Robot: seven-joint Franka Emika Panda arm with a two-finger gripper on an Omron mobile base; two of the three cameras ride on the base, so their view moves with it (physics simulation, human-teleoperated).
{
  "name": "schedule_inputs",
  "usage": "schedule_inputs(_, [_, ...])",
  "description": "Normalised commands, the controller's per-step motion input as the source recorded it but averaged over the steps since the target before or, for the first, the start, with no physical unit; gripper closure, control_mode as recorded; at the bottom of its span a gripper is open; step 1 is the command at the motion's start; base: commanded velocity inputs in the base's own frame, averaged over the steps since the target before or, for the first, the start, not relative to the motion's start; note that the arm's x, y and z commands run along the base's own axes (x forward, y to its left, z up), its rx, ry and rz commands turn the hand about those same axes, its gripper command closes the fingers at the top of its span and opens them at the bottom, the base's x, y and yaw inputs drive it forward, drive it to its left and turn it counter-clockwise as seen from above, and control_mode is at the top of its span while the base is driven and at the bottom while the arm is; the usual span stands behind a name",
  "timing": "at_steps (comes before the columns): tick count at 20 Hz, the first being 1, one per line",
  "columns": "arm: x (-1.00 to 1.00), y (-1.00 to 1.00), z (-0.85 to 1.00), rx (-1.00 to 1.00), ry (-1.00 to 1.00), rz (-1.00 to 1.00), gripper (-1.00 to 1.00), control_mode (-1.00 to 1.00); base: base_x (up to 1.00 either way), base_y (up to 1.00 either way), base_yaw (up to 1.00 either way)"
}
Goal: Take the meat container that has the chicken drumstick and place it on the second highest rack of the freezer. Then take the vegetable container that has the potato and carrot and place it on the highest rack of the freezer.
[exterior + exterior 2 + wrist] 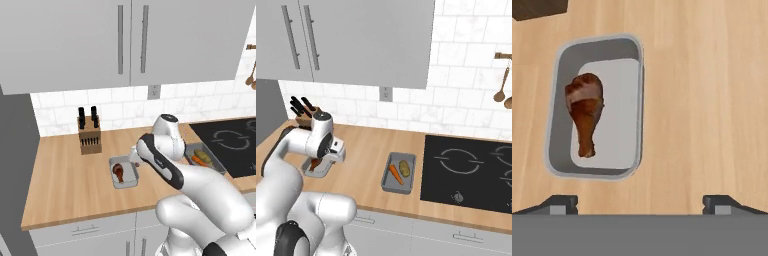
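Hovering claw (640,202): spread wide, above the desk (712,100).
Meat container (597,107): looked stiff, light; thin rim nearest the claw suited pinching.
Drumstick (586,112): loose, could slide.

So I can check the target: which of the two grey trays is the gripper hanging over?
The tray with the drumstick, left of the veg tray holding the carrot and potato. The open gripper hangs above it.
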Motion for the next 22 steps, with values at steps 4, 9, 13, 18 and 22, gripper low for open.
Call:
schedule_inputs(4, [-0.12,0.65,0.36,-0.14,-0.08,0.27,-1.0,-1.0,0.0,0.0,0.0])
schedule_inputs(9, [-0.09,0.59,-0.08,-0.35,-0.01,0.52,-1.0,-1.0,0.0,0.0,0.0])
schedule_inputs(13, [0.0,0.23,-0.04,-0.32,0.01,0.55,-1.0,-1.0,0.0,0.0,0.0])
schedule_inputs(18, [-0.01,-0.08,-0.01,-0.12,0.01,0.39,-1.0,-1.0,0.0,0.0,0.0])
schedule_inputs(22, [0.05,0.08,-0.17,0.0,0.2,0.35,-1.0,-1.0,0.0,0.0,0.0])
